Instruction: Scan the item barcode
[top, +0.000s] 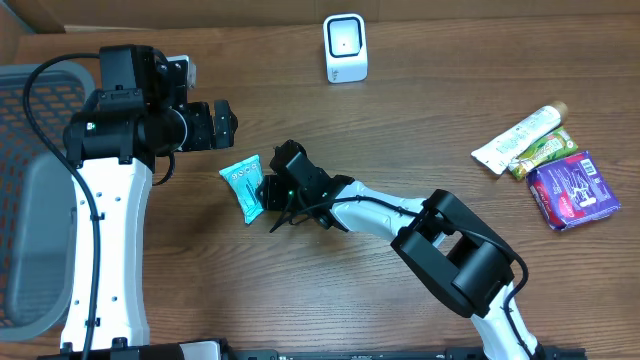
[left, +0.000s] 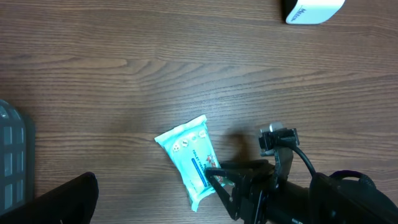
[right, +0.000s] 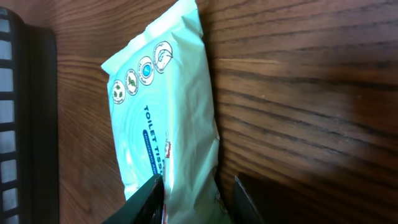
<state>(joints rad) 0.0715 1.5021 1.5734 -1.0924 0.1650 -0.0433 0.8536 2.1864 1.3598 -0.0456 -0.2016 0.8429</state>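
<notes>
A light teal toilet tissue packet (top: 243, 187) lies flat on the wooden table, left of centre. My right gripper (top: 268, 195) reaches it from the right, its two dark fingers straddling the packet's near end and pressed against it. The right wrist view shows the packet (right: 161, 106) bunched up between those fingers (right: 149, 199). My left gripper (top: 222, 122) hovers above and behind the packet, open and holding nothing. In the left wrist view both its fingers show, beside the packet (left: 189, 158) and the right gripper (left: 214, 177). The white scanner (top: 345, 47) stands at the far centre.
A grey mesh basket (top: 30, 200) fills the left edge. At the right lie a white tube (top: 520, 137), a green packet (top: 545, 150) and a purple pack (top: 572, 190). The scanner's corner (left: 311, 9) shows at the top right of the left wrist view.
</notes>
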